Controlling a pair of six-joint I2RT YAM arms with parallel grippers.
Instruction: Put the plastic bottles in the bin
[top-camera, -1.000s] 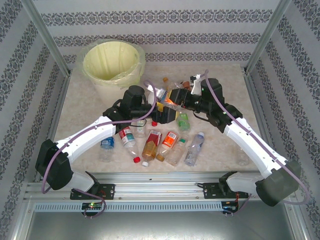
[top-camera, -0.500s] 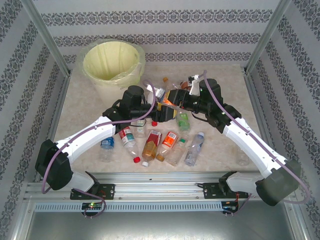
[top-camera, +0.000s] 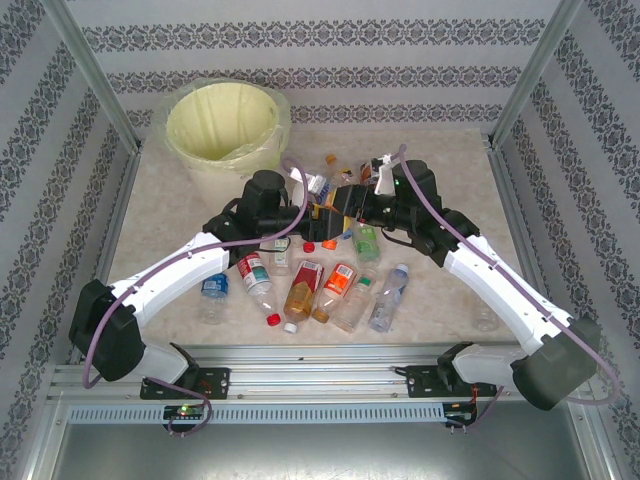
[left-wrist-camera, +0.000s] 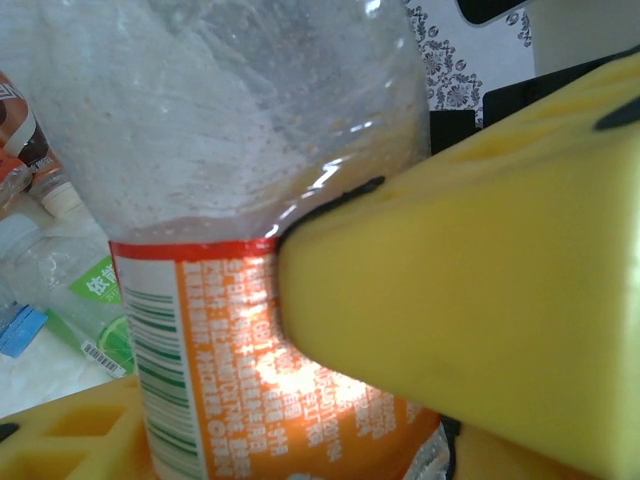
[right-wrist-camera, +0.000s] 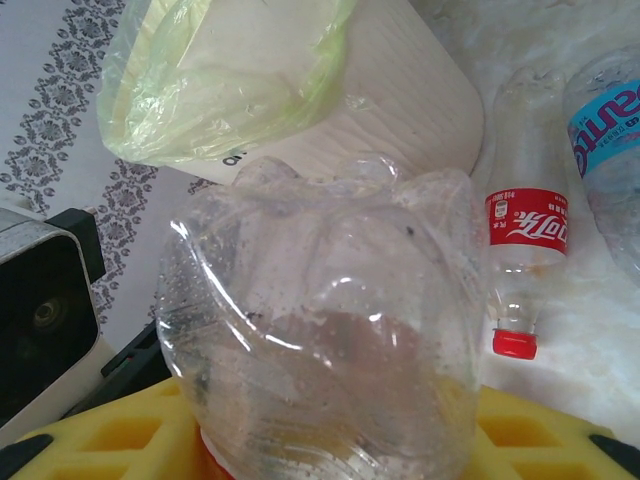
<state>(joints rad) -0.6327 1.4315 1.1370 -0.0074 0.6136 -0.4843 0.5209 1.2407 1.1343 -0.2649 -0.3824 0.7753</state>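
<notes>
The left claw (top-camera: 325, 213) pinches the orange-labelled bottle (left-wrist-camera: 200, 330) above the worktop (top-camera: 455, 190). The right claw (top-camera: 346, 200) flanks its base, grip unclear. The bin (top-camera: 212, 176) stands at ten o'clock, so one claw should let go before swinging there.
</notes>
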